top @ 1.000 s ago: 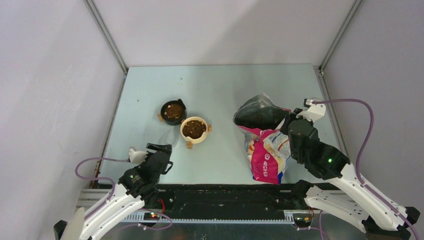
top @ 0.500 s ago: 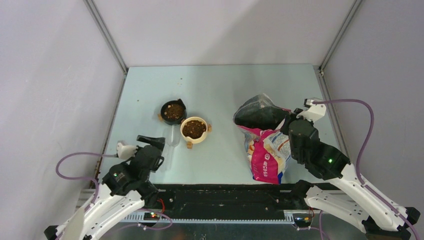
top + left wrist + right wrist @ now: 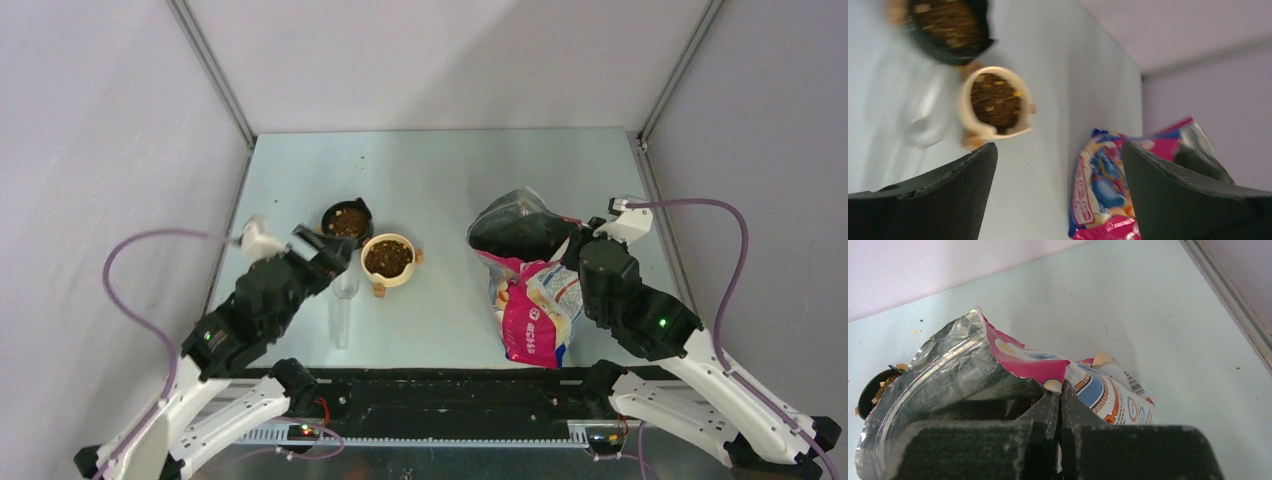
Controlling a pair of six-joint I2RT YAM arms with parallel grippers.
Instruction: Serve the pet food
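The pet food fills a black bowl (image 3: 347, 221) and a cream bowl (image 3: 388, 258) at mid-table as brown kibble (image 3: 388, 260). In the left wrist view kibble (image 3: 995, 101) shows in the cream bowl (image 3: 968, 120) and in the black bowl (image 3: 955, 52). My left gripper (image 3: 328, 251) is open and empty, raised beside the bowls; in its own view the bowls and the bag show. My right gripper (image 3: 578, 248) is shut on the rim of the opened blue-and-pink bag (image 3: 532, 300), and it (image 3: 1062, 390) pinches that bag (image 3: 1023, 362) edge.
A clear plastic scoop (image 3: 342, 305) lies on the table in front of the bowls, below my left gripper; it is a blur in the left wrist view (image 3: 923, 112). The bag (image 3: 1100, 185) lies on the right. Walls close in the table on three sides.
My left arm has risen from the near edge and reached forward to the bowls. The right arm and bag have not moved.
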